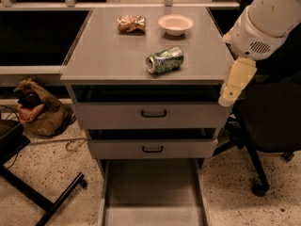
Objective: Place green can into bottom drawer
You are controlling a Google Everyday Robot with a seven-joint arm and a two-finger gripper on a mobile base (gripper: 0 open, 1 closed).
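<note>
The green can (164, 60) lies on its side near the front edge of the grey cabinet top (108, 51), silver end facing left. The bottom drawer (153, 192) is pulled out towards me below the cabinet, and its flat grey floor is bare. My gripper (230, 93) hangs at the cabinet's right front corner, pointing down, higher than the cabinet top. It is to the right of the can and higher, apart from it and holding nothing I can see. The white arm (263, 18) reaches in from the upper right.
A golden-brown snack packet (131, 23) and a pale bowl (175, 24) sit at the back of the top. The two upper drawers (153, 114) stand slightly ajar. A black office chair (268, 126) is at the right, a brown bag (37, 109) and a black stand leg (47, 197) at the left.
</note>
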